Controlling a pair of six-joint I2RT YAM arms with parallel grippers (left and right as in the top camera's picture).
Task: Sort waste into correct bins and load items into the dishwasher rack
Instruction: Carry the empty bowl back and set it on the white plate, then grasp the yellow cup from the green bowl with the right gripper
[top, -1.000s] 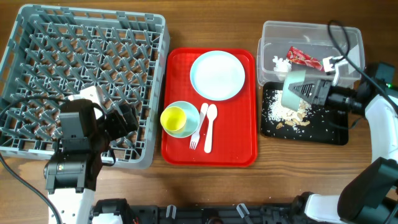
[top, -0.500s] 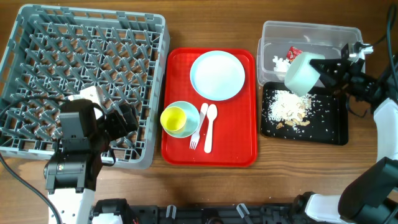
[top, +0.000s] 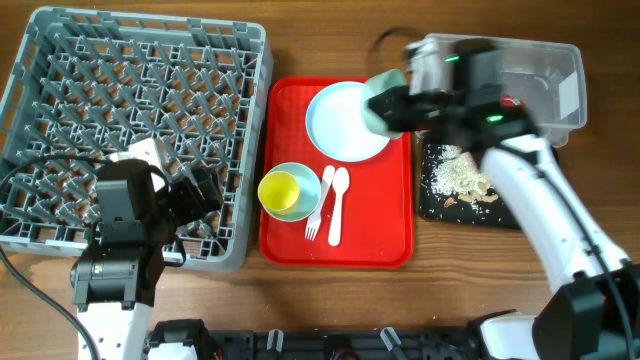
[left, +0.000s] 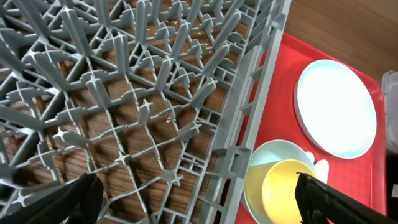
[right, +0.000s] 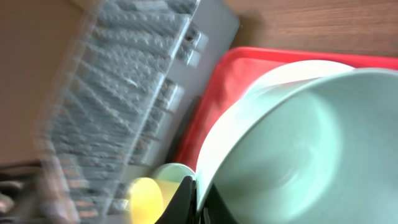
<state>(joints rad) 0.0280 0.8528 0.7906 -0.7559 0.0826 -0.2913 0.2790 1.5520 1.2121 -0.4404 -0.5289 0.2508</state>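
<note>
Down at the near edge, the left gripper (left: 199, 190) is hanging over the near right corner of the dishwasher rack (top: 120, 90). Its two black fingers (left: 87, 196) are standing wide apart, and nothing is sitting between them. The big grey rack is taking up the left side of the table.

Just beside the rack, the red tray (top: 370, 240) is lying flat. On its near half, the white fork (top: 319, 205) and the white spoon (top: 337, 210) are lying side by side, with the fork on the left and its prongs pointing toward the near edge. Right next to the fork, the pale blue bowl (top: 300, 172) is sitting on the tray, and the yellow cup (top: 278, 190) is standing inside it. Farther back on the tray, the pale blue plate (top: 340, 125) is lying flat.

The right arm is reaching in from the right side. The right gripper (top: 408, 102) is holding the pale green bowl (top: 383, 102) up in the air, tipped on its side, over the far right edge of the red tray and the rim of the plate. From the right wrist, one dark finger (right: 188, 196) is pressing on the outside of the bowl's rim, and the other finger is on the inside. Everything there is looking blurry.

Right of the red tray, the black tray (top: 440, 205) is lying under the arm, and the rice crumbs (top: 455, 170) are piling up in it. Just behind it, the clear tub (top: 560, 90) is sitting.
</note>
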